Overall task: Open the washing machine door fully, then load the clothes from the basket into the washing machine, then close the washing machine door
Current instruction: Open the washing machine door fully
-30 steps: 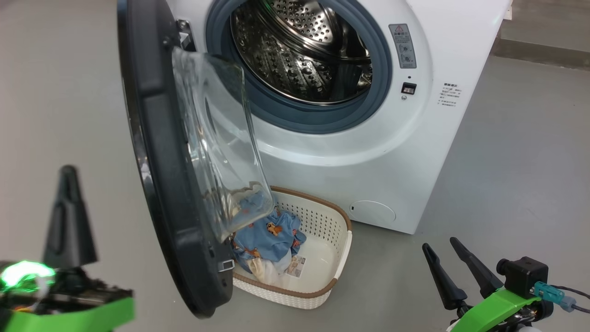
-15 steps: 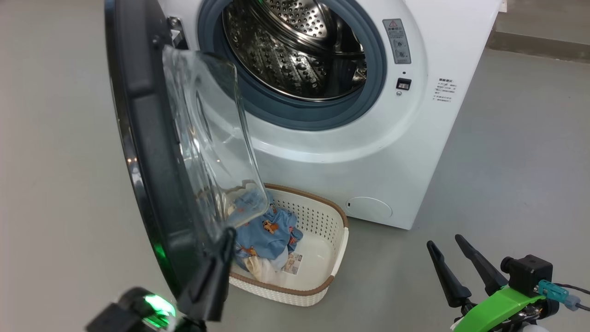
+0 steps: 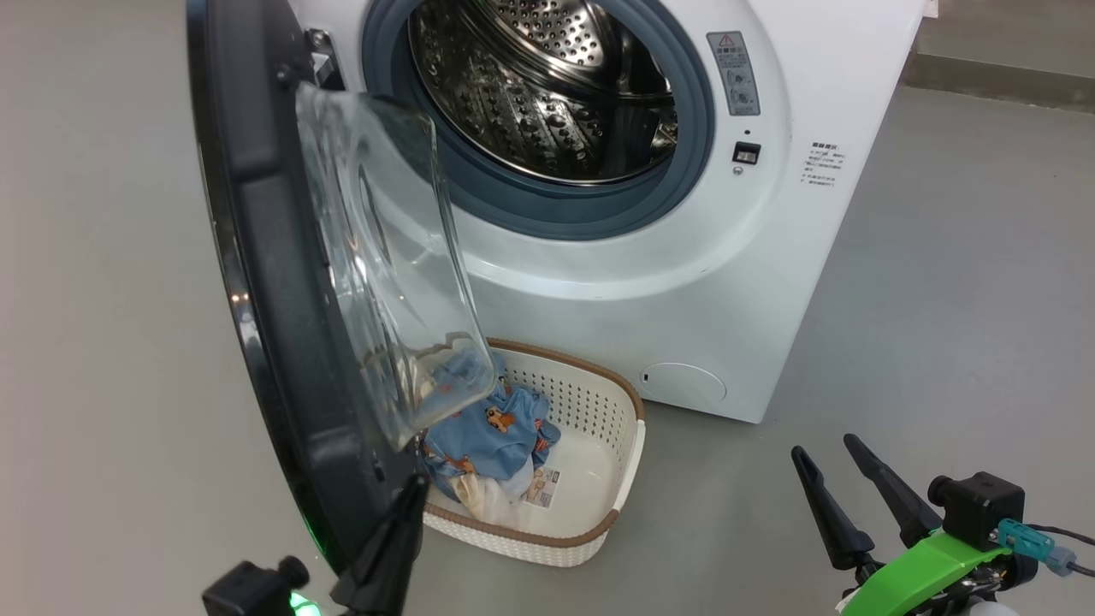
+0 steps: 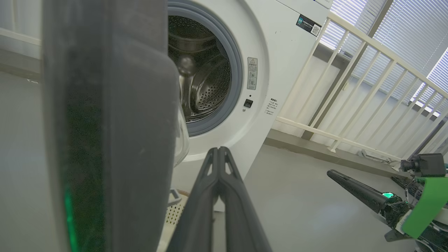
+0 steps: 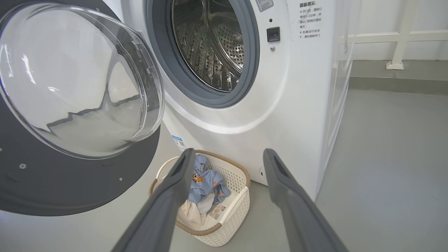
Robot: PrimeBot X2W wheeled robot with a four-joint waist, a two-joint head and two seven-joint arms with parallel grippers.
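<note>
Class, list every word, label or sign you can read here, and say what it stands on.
"温馨提示" heads the printed note on the washing machine front.
Red warning triangle tops the grey sticker; its text is too small.
Paper label in the basket and blue sticker: too small to read.

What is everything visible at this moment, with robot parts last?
big white boxy washing machine: one, white, centre.
large round washing machine door: one, black ring, clear glass bowl, open at left.
perforated steel drum: one, silver, inside machine.
rubber gasket: one, grey-blue, around drum opening.
small perforated plastic basket: one, cream, brown rim, on floor under door.
bundle of fabric clothes: one, light blue with cream, in basket.
slatted railing: one, white, beyond machine.
left pincer: one, dark, shut, by door's lower edge.
right pincer: one, dark, open, lower right.
</note>
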